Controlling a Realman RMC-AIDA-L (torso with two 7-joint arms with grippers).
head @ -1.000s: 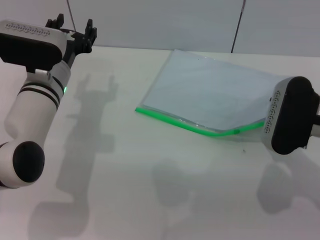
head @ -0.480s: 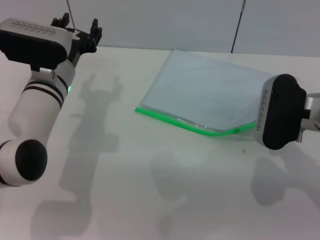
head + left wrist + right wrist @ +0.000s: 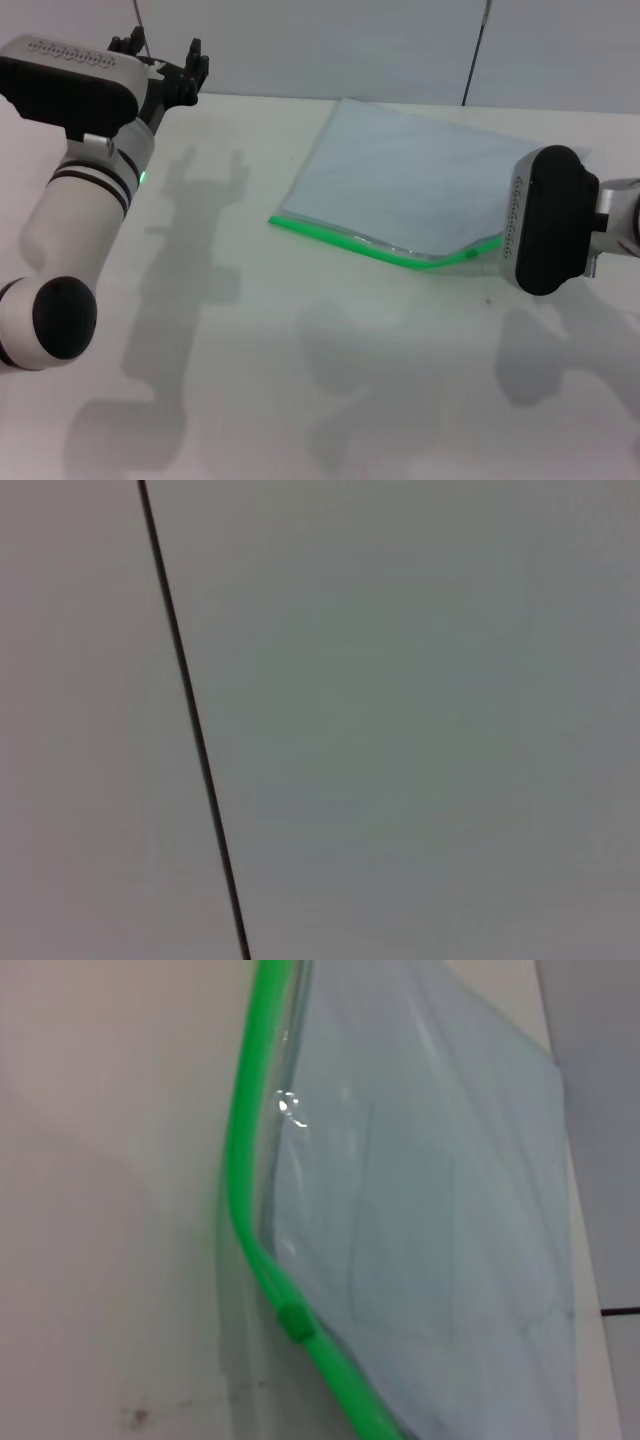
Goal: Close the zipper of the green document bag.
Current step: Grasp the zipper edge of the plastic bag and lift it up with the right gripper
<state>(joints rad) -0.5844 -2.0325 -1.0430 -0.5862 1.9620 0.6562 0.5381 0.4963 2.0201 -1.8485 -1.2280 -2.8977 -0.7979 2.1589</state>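
The green document bag [image 3: 410, 175] lies flat on the white table, a translucent pale blue-grey pouch, also seen close up in the right wrist view [image 3: 440, 1210]. The zipper [image 3: 350, 241] runs along its near long edge as a bright green strip. Its small green slider [image 3: 470, 259] sits close to the right end, where the strip [image 3: 240, 1150] bends at the slider [image 3: 295, 1322]. My right arm's wrist housing [image 3: 545, 222] hangs just right of that end and hides its gripper. My left gripper [image 3: 160, 55] is open, raised at the far left, well away from the bag.
The white table [image 3: 300, 380] stretches in front of the bag and carries the arms' shadows. A pale wall with thin dark vertical lines [image 3: 478, 50] stands behind the table's far edge. The left wrist view shows only that wall and one line [image 3: 190, 720].
My right arm has moved left, closer to the bag's right end, and that end of the green strip still curves upward. My left gripper has drifted slightly right.
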